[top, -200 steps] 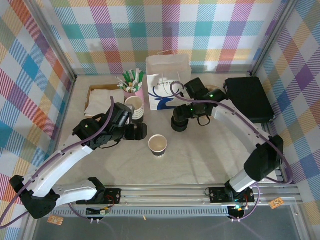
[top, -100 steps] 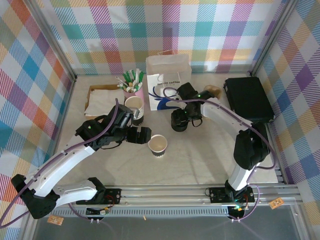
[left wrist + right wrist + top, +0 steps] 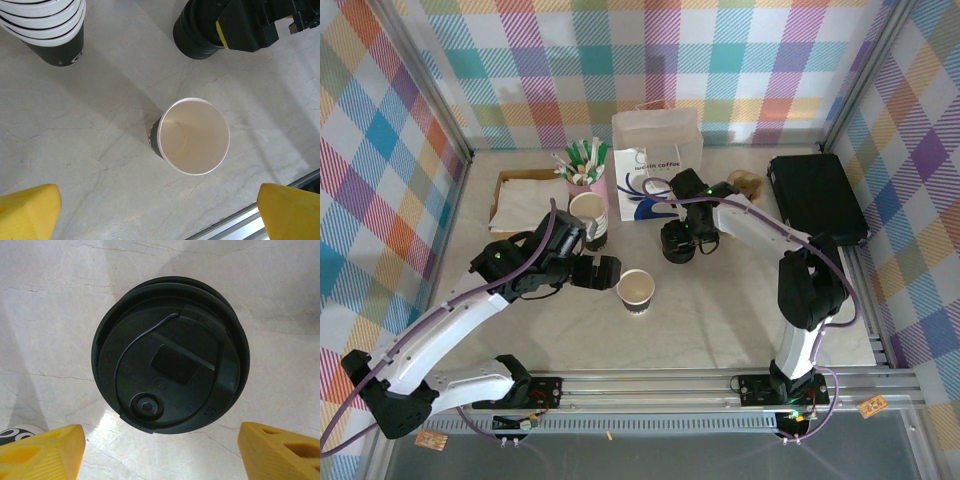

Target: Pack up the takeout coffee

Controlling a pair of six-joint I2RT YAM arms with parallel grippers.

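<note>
Since a moment ago the right arm has been folding in on itself, its elbow swinging up toward the middle of the table, and the left gripper has been holding almost still near the paper cup while its jaws spread. Now the left gripper's yellow fingertips are standing wide apart, sitting low at either side of the wrist view with bare table between them. The cup is standing upright just ahead of them, touching neither. That cup is showing a pale cream inside and a dark lower wall, and its mouth is gaping open toward the ceiling. From above, it is sitting near the middle of the table, just right of the left gripper. Over at the right gripper, the yellow fingers are also spread wide, hanging over the stack of black lids without touching it, and the top lid is facing the wrist camera square on. The lid stack is standing behind and to the right of the cup, apart from it. Further out, a stack of cups is standing behind the left gripper, with a pink holder of green-and-white sticks and a cardboard tray of napkins beyond it. A white paper bag with a blue logo is standing upright at the back wall, and a black case is lying at the far right.
</note>
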